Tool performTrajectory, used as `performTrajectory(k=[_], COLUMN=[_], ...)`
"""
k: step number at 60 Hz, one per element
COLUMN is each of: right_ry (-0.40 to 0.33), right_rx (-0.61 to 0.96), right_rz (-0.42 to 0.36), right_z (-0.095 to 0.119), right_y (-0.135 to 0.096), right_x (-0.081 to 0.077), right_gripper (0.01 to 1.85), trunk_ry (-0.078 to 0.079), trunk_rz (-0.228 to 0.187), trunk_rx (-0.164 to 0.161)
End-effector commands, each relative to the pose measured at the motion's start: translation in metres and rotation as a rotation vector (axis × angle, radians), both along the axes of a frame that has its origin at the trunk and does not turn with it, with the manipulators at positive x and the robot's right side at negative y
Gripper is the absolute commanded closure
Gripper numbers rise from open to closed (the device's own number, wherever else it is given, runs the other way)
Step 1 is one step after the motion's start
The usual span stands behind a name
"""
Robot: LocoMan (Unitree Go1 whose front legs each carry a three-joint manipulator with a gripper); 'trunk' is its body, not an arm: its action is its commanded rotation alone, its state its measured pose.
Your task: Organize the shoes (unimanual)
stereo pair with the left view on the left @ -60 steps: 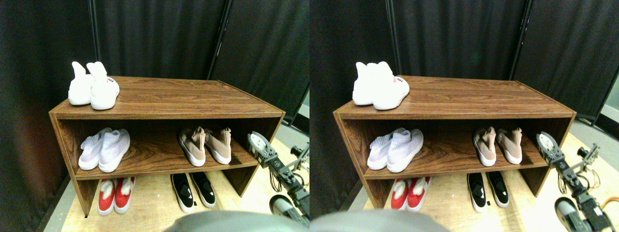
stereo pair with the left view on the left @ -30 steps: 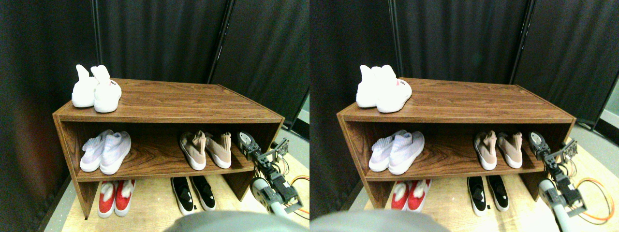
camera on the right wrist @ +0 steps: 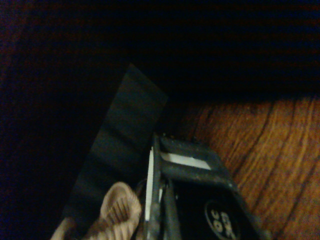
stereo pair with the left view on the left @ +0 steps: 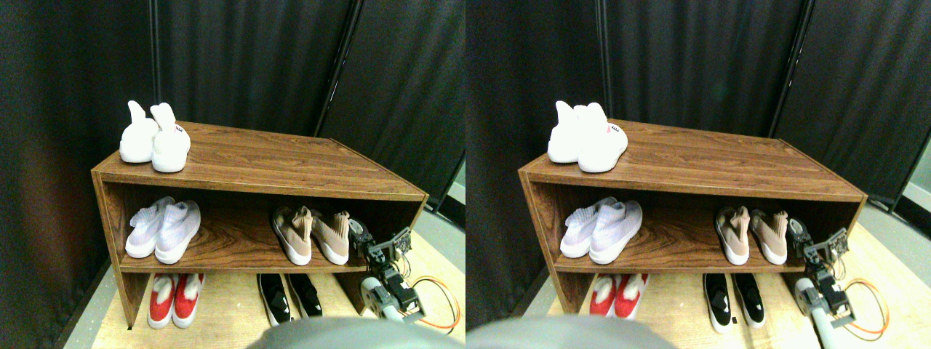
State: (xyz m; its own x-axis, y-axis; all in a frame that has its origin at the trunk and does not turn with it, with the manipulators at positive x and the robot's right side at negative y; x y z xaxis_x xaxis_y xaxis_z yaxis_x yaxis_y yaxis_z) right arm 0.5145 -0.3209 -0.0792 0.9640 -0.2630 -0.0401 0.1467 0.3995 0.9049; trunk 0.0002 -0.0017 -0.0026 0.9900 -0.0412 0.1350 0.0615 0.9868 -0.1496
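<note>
Shoes [stereo pair with the left view on the left: 313, 234] sit near the shelf's [stereo pair with the left view on the left: 240, 254] right end; my gripper [stereo pair with the left view on the left: 358, 234] is beside the right one's collar; jaw gap unclear; I'd pinch that collar squarely.

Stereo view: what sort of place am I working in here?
Likely a staged test area, not a home: a wooden shoe rack with paired shoes stands before black curtains, and an orange cable lies on the floor.
</note>
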Motion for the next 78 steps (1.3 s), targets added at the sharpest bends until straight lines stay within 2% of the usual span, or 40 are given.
performTrajectory(k=[1,12,16,29,36,45,46,64,71,76,78], right_ry=[-0.024,-0.008,0.006,0.018,0.025,0.032,0.034,0.082,0.084,0.092,0.093], right_rx=[-0.005,0.062,0.061,0.074,0.070,0.063,0.073,0.063,0.030,0.052,0.057], right_rz=[-0.006,-0.008,0.020,0.009,0.033,0.074,0.109,0.177,0.205,0.199,0.187], right_z=[-0.004,-0.017,-0.021,-0.022,-0.022,-0.023,-0.023,-0.029,-0.031,-0.032,-0.031], right_y=[0.005,0.010,0.011,0.016,0.019,0.026,0.028,0.053,0.062,0.060,0.059], right_x=[-0.001,0.000,0.002,0.004,0.004,0.002,0.002,-0.003,-0.003,-0.002,-0.001], right_gripper=[1.80,1.80,1.80,1.80,1.80,1.80,1.80,1.80,1.80,1.80,1.80], trunk_ry=[0.002,0.002,0.002,0.004,0.005,0.016,0.016,0.038,0.038,0.037,0.042], trunk_rz=[0.016,0.034,0.034,0.045,0.044,0.053,0.053,0.076,0.080,0.081,0.080], trunk_rx=[-0.014,-0.028,-0.028,-0.035,-0.034,-0.044,-0.044,-0.060,-0.065,-0.063,-0.062])
